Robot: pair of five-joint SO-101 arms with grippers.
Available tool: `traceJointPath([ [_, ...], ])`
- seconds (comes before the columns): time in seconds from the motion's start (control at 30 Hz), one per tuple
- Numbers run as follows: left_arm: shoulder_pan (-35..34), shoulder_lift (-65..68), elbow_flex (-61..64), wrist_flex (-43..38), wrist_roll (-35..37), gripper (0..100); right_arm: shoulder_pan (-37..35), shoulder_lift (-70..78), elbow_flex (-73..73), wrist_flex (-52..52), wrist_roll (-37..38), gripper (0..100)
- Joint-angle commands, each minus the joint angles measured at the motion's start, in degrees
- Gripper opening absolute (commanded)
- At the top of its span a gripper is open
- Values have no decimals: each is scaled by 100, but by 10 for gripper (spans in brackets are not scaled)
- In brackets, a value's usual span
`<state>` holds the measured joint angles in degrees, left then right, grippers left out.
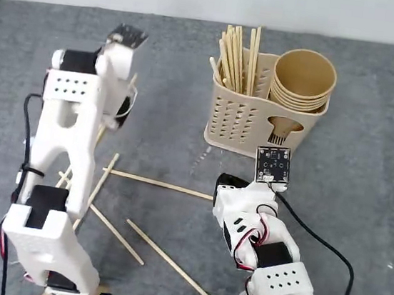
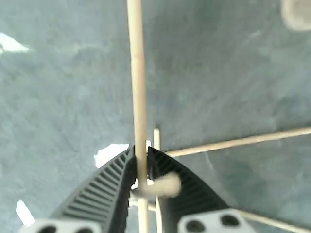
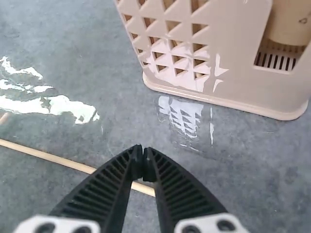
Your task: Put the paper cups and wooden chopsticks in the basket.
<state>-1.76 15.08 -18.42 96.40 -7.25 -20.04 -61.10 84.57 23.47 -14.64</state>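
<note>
The beige basket stands at the back right, holding stacked paper cups and several wooden chopsticks. My left gripper is shut on two chopsticks, held above the mat; in the high view that gripper is at the left, mostly under its arm. My right gripper is shut with nothing in it, low over a chopstick lying on the mat. It sits a short way in front of the basket. In the high view the right gripper is at that chopstick's right end.
More loose chopsticks lie on the grey mat between the arms, one by the left arm, one lower, and a long one toward the front. Open mat lies right of the basket.
</note>
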Motion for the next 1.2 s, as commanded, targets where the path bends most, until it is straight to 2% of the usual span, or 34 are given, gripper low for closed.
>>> traceJointPath([
  [0.0,255,-44,-1077,299,246,12,22,-127,-44,-119,-9,11],
  [0.4,862,-44,-2800,387,932,12,22,-127,-44,-119,-9,11],
  [0.8,1380,0,-4989,316,2057,12,22,-127,-44,-119,-9,11],
  [1.0,1662,18,-5525,-501,2989,12,13,-127,-44,-119,-9,11],
  [1.17,1881,18,-5499,-1407,3077,12,13,-127,-35,-119,-9,11],
])
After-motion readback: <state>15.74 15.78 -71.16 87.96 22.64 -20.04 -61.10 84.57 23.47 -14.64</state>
